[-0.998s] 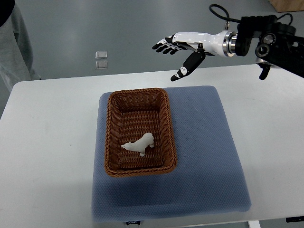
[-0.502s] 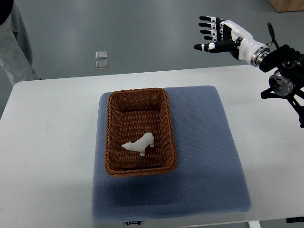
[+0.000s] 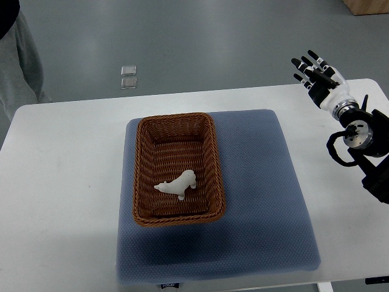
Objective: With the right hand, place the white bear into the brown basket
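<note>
The white bear (image 3: 179, 184) lies on its side inside the brown wicker basket (image 3: 143, 174), toward the basket's near end. The basket rests on a blue-grey mat (image 3: 261, 182) in the middle of the white table. My right hand (image 3: 315, 72) is far off to the upper right, above the table's far right corner, its fingers spread and holding nothing. Its arm runs down along the right edge. The left arm does not show.
The white table (image 3: 61, 182) extends bare on both sides of the mat. A person's grey trouser leg (image 3: 18, 55) stands at the far left beyond the table. Two small clear squares (image 3: 129, 76) lie on the floor behind.
My right hand has drawn back from above the mat's far edge to the right side of the table, turning upward as it went. The bear and basket stayed still.
</note>
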